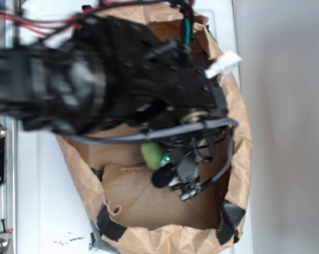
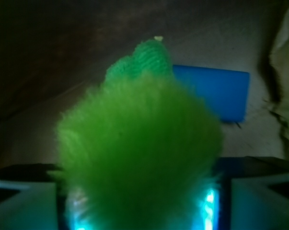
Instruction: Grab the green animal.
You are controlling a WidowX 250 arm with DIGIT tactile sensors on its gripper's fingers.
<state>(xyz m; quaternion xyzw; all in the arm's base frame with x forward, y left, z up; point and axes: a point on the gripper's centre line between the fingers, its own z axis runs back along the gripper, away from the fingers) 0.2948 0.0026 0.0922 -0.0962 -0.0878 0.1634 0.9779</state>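
1. We see the black robot arm (image 1: pixel 96 74) reaching down into a brown paper bag (image 1: pixel 238 148) that lies open on the white worktop (image 1: pixel 37 201).
2. The claw (image 1: pixel 172 159) sits low inside the bag, partly hidden by the arm's own body and by a dark cable (image 1: pixel 148 136) looping across it.
3. The green animal (image 1: pixel 153 154) is right at the claw; in the exterior view only a yellow-green lump of it peeks out just beside the claw's dark parts.
4. In the wrist view the green animal (image 2: pixel 139 158) fills the middle of the frame, its fuzzy yellow-green body sitting between the two fingers (image 2: pixel 19 201), which show at the lower left and lower right corners.
5. The fur reaches both fingers, so we read the claw as pinching the green animal.
6. A duller green knitted lobe (image 2: pixel 144 60) pokes out on the far side of the fuzzy body, away from the claw.
7. Beyond the claw and the toy, a flat blue block (image 2: pixel 216 93) lies on the bag's floor, apart from the toy.
8. Black tape (image 1: pixel 109 222) patches the bag's rim in places.
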